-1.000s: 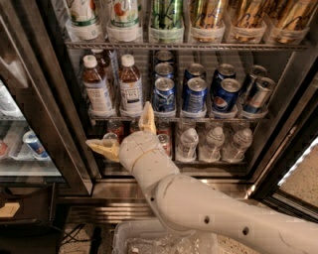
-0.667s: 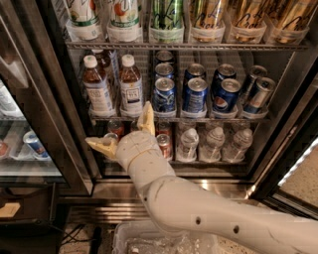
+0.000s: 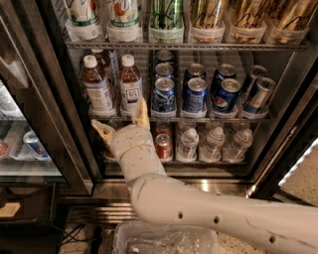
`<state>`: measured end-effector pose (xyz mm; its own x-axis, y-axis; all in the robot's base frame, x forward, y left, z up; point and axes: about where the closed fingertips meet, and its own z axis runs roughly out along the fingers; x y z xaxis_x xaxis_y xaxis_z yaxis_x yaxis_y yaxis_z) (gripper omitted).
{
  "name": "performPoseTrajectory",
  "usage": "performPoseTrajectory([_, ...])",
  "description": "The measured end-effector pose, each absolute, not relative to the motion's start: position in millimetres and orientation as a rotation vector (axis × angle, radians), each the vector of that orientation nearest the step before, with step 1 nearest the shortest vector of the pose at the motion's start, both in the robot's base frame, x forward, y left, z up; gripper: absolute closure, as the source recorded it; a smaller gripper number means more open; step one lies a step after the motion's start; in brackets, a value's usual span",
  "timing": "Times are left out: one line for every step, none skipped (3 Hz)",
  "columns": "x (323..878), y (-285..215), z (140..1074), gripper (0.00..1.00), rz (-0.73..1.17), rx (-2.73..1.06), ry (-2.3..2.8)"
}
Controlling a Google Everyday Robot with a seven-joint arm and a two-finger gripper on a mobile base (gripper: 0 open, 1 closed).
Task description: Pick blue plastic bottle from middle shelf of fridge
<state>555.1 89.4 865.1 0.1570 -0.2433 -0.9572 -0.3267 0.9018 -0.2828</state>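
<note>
The blue plastic bottle (image 3: 130, 82) stands second from the left on the middle shelf (image 3: 198, 119) of the fridge (image 3: 64, 124). It holds brown drink and has a white cap and a whitish label with a small dark square emblem. A similar brown bottle with a pale-blue label (image 3: 97, 85) stands to its left. My gripper (image 3: 118, 115) is open just below and in front of these two bottles, at the shelf's front edge. One finger (image 3: 141, 111) points up beside the blue plastic bottle's base. It holds nothing.
Blue soda cans (image 3: 195, 94) fill the lanes to the right. Tall slim cans (image 3: 166, 15) stand on the rack above. Red cans (image 3: 162, 145) and water bottles (image 3: 213, 143) stand on the rack below. A smaller cooler (image 3: 20, 144) is at left. A clear bin (image 3: 164, 242) lies below my arm.
My gripper has risen a little toward the middle shelf's front edge, its left finger lifting most. The bottles and cans have not moved.
</note>
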Motion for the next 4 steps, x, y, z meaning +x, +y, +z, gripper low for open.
performPoseTrajectory([566.8, 87.7, 868.9, 0.22, 0.017, -0.457, 1.408])
performPoseTrajectory([581.2, 79.8, 868.4, 0.25, -0.039, -0.428, 1.399])
performPoseTrajectory([593.6, 70.7, 864.1, 0.2, -0.083, -0.399, 1.406])
performPoseTrajectory([602.2, 64.6, 860.2, 0.23, -0.1, -0.375, 1.412])
